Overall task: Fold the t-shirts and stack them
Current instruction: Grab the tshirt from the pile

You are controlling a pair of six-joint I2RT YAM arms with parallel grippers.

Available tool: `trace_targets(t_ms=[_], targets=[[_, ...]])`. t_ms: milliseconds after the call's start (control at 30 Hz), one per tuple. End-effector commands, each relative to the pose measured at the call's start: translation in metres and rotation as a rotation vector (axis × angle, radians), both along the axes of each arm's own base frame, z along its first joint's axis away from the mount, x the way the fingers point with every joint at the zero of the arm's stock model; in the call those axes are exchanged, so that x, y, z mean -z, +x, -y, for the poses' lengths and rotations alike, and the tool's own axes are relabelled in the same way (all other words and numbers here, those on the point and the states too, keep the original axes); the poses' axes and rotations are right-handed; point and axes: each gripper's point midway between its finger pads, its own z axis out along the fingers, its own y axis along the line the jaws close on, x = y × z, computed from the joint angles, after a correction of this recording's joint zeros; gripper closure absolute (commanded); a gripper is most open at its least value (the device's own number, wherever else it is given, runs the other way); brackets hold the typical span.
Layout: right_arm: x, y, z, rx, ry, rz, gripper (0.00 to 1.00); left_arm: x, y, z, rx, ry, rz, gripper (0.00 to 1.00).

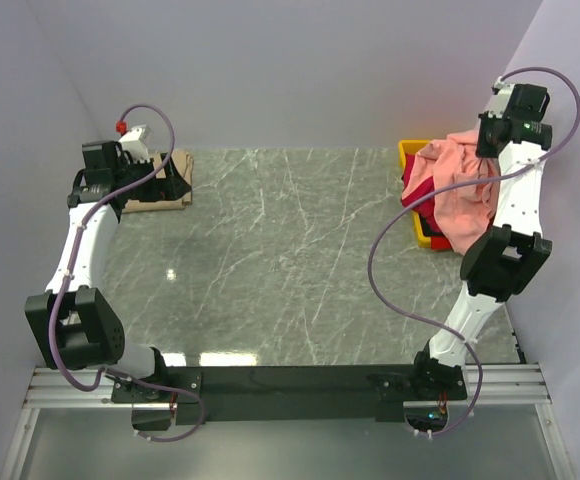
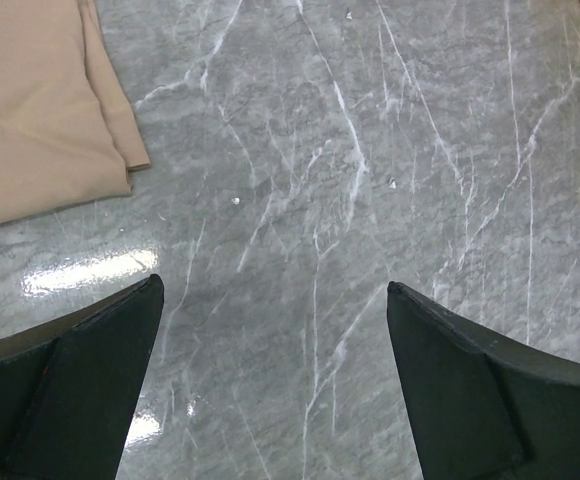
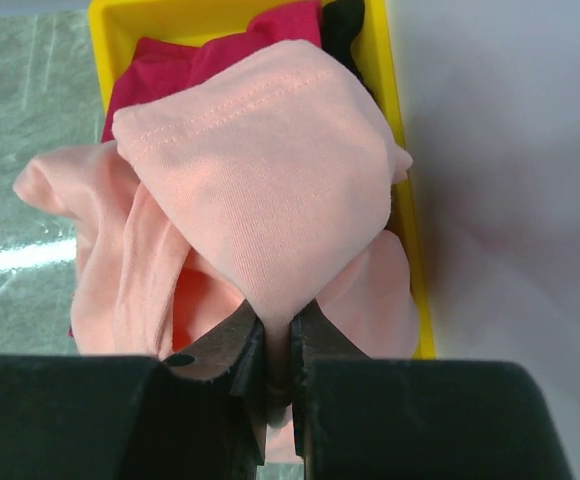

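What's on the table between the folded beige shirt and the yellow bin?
Nothing: the top view shows bare table between the beige shirt and yellow bin.

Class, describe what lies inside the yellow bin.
Visible inside the yellow bin: crimson-red cloth and something black. The salmon-pink t-shirt, pinched by the right gripper, covers the rest.

Top view overlooks the table [image 1: 270,250]; both wrist views show it close.
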Motion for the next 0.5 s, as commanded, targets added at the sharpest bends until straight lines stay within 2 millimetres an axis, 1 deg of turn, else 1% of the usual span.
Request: trace_targets(t_ms=[0, 33, 67, 100, 133, 167, 200, 267, 300, 367, 400, 433, 467], targets=[[-0.082, -0.014, -0.007, 0.008, -0.027, 0.170, 0.94, -0.030, -0.002, 0.004, 0.020, -0.010, 0.093, 0.01], [-0.094, -0.016, -0.011, -0.004, -0.022, 0.192, 1.00, -0.031, -0.003, 0.004, 0.022, -0.009, 0.096, 0.00], [-0.107, -0.019, -0.014, 0.003, -0.011, 0.222, 1.00, -0.031, -0.003, 0.004, 0.027, -0.004, 0.097, 0.01], [-0.132, -0.024, -0.015, 0.012, -0.025, 0.282, 1.00, -0.030, -0.004, 0.004, 0.028, -0.003, 0.098, 0.01], [-0.143, -0.027, -0.017, 0.012, -0.033, 0.312, 0.99, -0.032, -0.004, 0.004, 0.028, 0.000, 0.104, 0.01], [-0.157, -0.031, -0.016, 0.028, -0.045, 0.347, 1.00, -0.031, -0.004, 0.003, 0.028, 0.004, 0.105, 0.01], [-0.177, -0.036, -0.016, 0.038, -0.064, 0.401, 1.00, -0.033, -0.005, 0.005, 0.035, 0.002, 0.111, 0.01], [-0.193, -0.043, -0.014, 0.054, -0.090, 0.443, 1.00, -0.034, -0.006, 0.005, 0.036, 0.005, 0.118, 0.00], [-0.207, -0.049, -0.015, 0.057, -0.104, 0.481, 1.00, -0.034, -0.006, 0.005, 0.039, 0.003, 0.118, 0.01], [-0.214, -0.055, -0.012, 0.083, -0.120, 0.503, 1.00, -0.036, -0.006, 0.005, 0.043, 0.010, 0.124, 0.01], [-0.226, -0.060, -0.012, 0.087, -0.139, 0.539, 0.95, -0.037, -0.005, 0.005, 0.043, 0.012, 0.128, 0.01], [-0.227, -0.061, -0.012, 0.088, -0.149, 0.545, 0.90, -0.036, -0.005, 0.005, 0.046, 0.013, 0.126, 0.01], [-0.221, -0.060, -0.009, 0.085, -0.164, 0.524, 0.91, -0.036, -0.005, 0.005, 0.049, 0.015, 0.125, 0.01]])
